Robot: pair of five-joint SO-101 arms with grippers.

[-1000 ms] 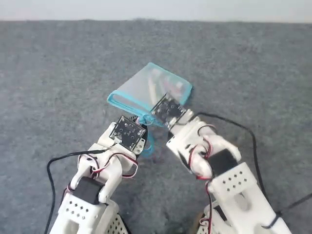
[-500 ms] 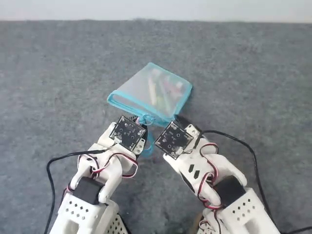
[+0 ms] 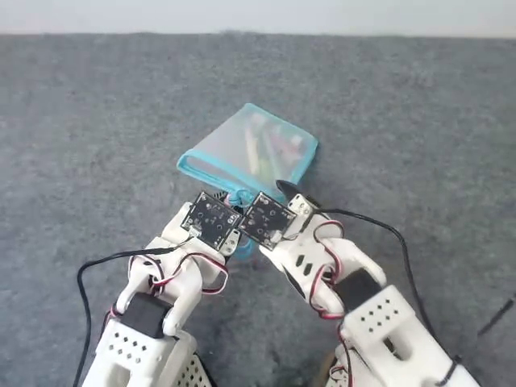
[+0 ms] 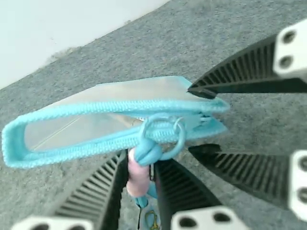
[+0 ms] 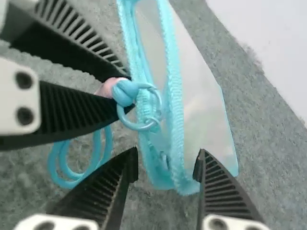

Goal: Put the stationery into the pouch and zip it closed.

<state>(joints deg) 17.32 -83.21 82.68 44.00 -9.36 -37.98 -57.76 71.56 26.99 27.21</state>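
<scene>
The pouch point(image 3: 246, 149) is translucent with turquoise trim and lies on the grey table, with coloured stationery point(image 3: 270, 145) showing inside it. At its near corner sits the zipper ring point(image 4: 162, 134) with a blue knotted cord point(image 4: 146, 153). My left gripper point(image 4: 141, 160) is shut on that pull, pinching the knot and a pink tab point(image 4: 136, 177). My right gripper point(image 5: 165, 158) stands open, one finger on each side of the pouch's end point(image 5: 177, 158), close beside the left gripper point(image 5: 72, 103). Along the pouch's edge point(image 4: 72, 127) the two turquoise bands lie apart.
A loop of blue cord point(image 5: 79, 160) trails from the pull onto the grey carpet-like surface point(image 3: 97, 121). Both arms crowd together at the pouch's near corner point(image 3: 242, 214). A pale wall point(image 3: 258, 16) borders the far edge.
The right arm drew back off the pouch, then shifted left to the zipper corner beside the left gripper. The stationery inside stayed in sight. The left arm stayed put.
</scene>
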